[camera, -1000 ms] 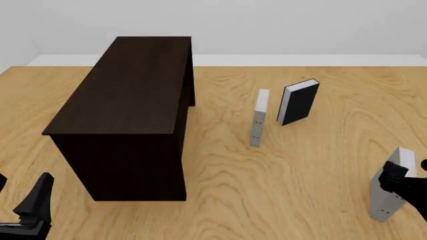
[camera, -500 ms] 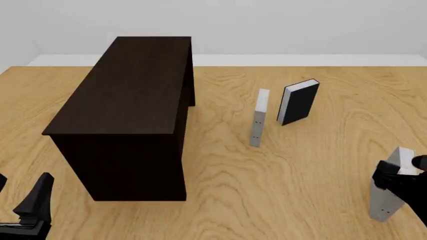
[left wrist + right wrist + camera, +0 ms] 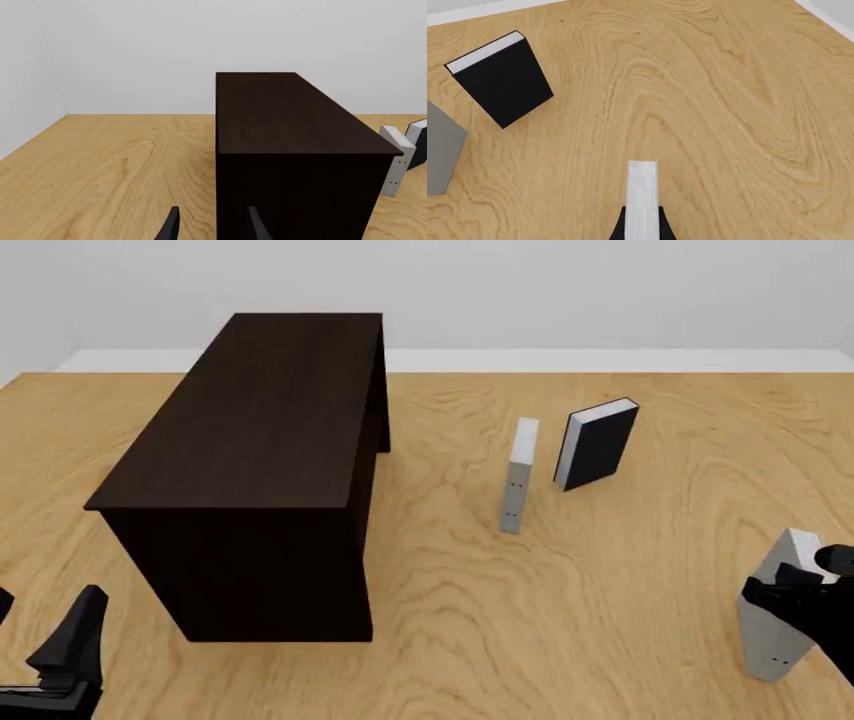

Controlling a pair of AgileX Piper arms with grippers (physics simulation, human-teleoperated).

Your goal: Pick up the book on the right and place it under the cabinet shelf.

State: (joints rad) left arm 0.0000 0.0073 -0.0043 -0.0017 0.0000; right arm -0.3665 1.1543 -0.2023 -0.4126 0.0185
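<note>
The light grey book [image 3: 778, 625] stands on edge at the near right of the table. My right gripper [image 3: 801, 585] is shut on its upper part, one finger on each cover. In the right wrist view the book's white page edge [image 3: 642, 192] runs up between the two dark fingertips [image 3: 617, 231]. The very dark cabinet shelf [image 3: 254, 440] stands at the left, long side running away from me, and fills much of the left wrist view [image 3: 293, 130]. My left gripper [image 3: 40, 640] hovers open at the near left corner, in front of the cabinet, holding nothing [image 3: 212, 229].
A slim grey-and-white book [image 3: 518, 475] and a black book [image 3: 597, 443] stand upright mid-table, right of the cabinet. They also show in the right wrist view, black book [image 3: 502, 80] and grey book [image 3: 440, 150]. Bare wood lies between them and the held book.
The right gripper has settled around the book's top. The book has shifted slightly right and stands a bit more upright. The left arm has not moved.
</note>
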